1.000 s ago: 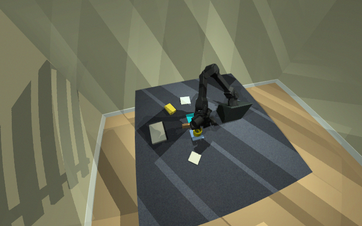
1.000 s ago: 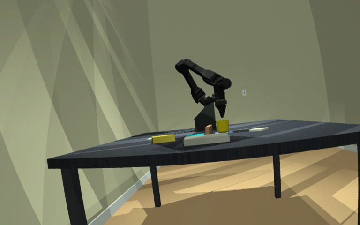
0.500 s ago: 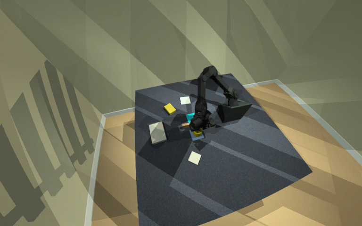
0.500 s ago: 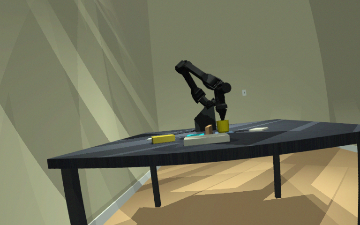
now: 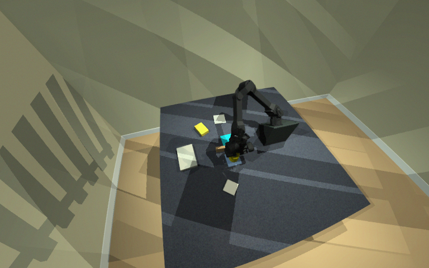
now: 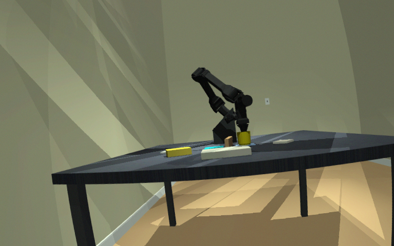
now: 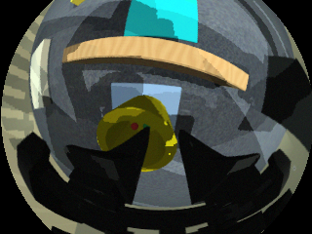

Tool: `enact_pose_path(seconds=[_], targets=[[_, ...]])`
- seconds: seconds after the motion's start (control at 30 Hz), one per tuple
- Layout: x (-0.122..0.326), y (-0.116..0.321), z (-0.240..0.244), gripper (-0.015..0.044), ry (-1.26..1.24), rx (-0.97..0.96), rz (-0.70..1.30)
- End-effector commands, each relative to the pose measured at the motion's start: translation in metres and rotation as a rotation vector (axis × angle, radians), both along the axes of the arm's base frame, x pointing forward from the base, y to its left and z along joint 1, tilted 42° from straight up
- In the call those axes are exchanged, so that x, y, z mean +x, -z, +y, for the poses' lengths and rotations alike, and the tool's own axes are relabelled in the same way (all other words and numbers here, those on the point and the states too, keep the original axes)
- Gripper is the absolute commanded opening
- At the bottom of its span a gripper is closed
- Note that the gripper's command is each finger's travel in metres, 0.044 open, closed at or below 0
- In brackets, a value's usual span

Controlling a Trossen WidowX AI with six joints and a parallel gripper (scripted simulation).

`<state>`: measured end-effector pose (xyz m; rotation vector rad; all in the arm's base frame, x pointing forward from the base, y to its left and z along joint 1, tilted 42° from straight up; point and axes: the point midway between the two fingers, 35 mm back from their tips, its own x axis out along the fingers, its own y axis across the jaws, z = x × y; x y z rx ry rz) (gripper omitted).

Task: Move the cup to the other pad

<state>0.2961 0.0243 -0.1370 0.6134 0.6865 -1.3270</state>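
A yellow cup (image 5: 234,158) (image 6: 243,138) (image 7: 146,103) stands upright on the light blue pad (image 5: 234,163) (image 7: 123,92). A red marble (image 7: 135,126) and a green marble (image 7: 145,126) show inside it; a finger may hide others. My gripper (image 6: 243,131) (image 7: 164,132) is partly open and points down at the cup. In the wrist view the left finger overlaps the cup's mouth, and the cup's right wall shows in the gap between the fingers. In the top view the arm hides the fingertips. The cyan pad (image 5: 225,138) (image 6: 213,147) (image 7: 187,19) has nothing on it in the wrist view.
A wooden bar (image 5: 220,149) (image 6: 228,141) (image 7: 156,48) stands between the two pads. A large white slab (image 5: 186,157) (image 6: 226,152), a yellow block (image 5: 201,129) (image 6: 178,151) and two small white tiles, one behind (image 5: 219,119) and one in front (image 5: 230,187), lie around them.
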Motion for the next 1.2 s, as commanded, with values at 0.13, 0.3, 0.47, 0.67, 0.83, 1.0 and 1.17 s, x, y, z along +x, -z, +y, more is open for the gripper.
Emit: enact_pose_path(seconds=[0.13,0.3,0.47,0.67,0.83,1.0,1.17], targets=[[-0.003,0.003,-0.004,0.0167,-0.002,-0.009,0.011],[-0.002,0.002,-0.002,0.014,0.001,-0.003,0.005],[-0.002,0.002,-0.002,0.0107,0.001,-0.003,0.005],[-0.002,0.002,-0.002,0.0067,0.001,-0.003,0.005],[-0.002,0.002,-0.002,0.0033,0.001,-0.003,0.005],[-0.002,0.002,-0.002,0.0,0.001,-0.003,0.005],[-0.002,-0.007,0.007,0.0,0.0,-0.001,0.007]])
